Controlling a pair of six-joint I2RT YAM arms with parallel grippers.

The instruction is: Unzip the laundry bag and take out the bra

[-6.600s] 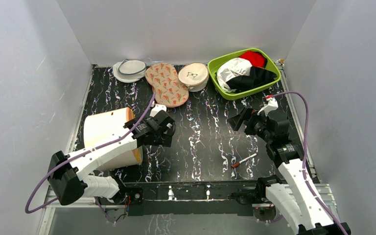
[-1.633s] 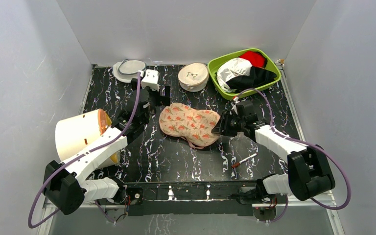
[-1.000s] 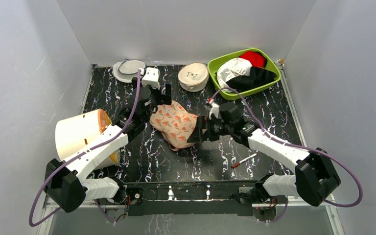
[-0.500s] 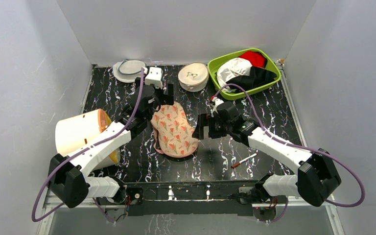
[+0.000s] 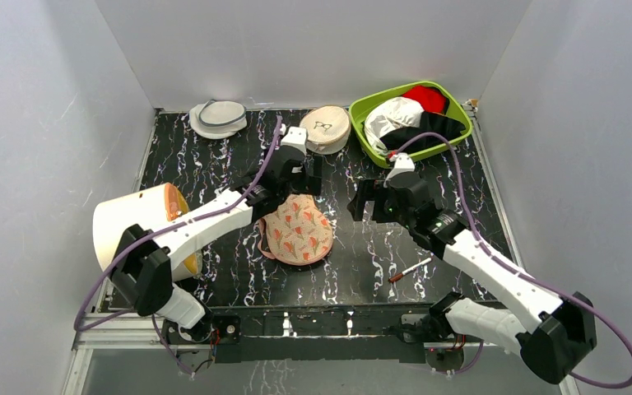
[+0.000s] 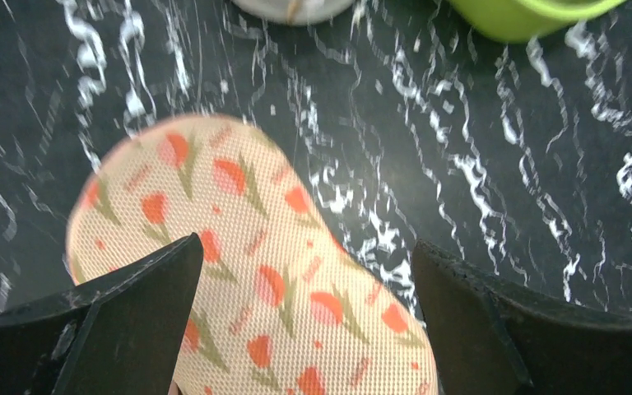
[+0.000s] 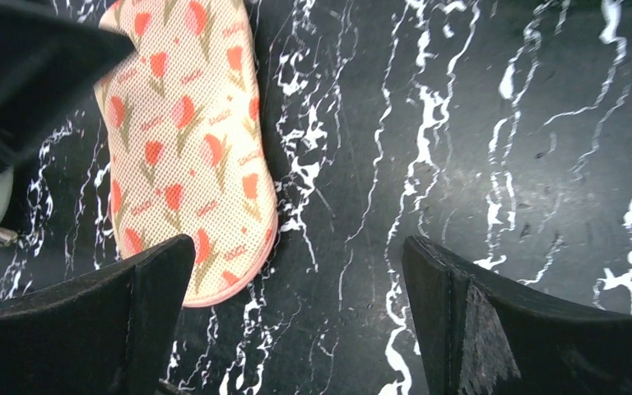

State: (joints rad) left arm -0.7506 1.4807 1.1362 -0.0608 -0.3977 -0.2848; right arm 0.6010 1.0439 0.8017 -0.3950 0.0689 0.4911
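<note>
The tulip-print laundry bag (image 5: 296, 232) lies flat on the surface (image 5: 354, 247), apparently zipped (bra unseen, presumably inside); left gripper (image 6: 304, 263) hangs spread over its far end, right gripper (image 7: 296, 255) spread alongside, likely seeking the zip

Black marbled tabletop (image 5: 214, 164), plain white walls (image 5: 313, 49)

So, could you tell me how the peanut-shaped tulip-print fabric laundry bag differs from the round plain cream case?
Shape: the laundry bag is long and waisted; the cream case is round. Pattern: the bag bears red-orange tulips; the case is plain but for a black mark. Place: the bag lies mid-table; the case sits at the back. Both are pale.
</note>
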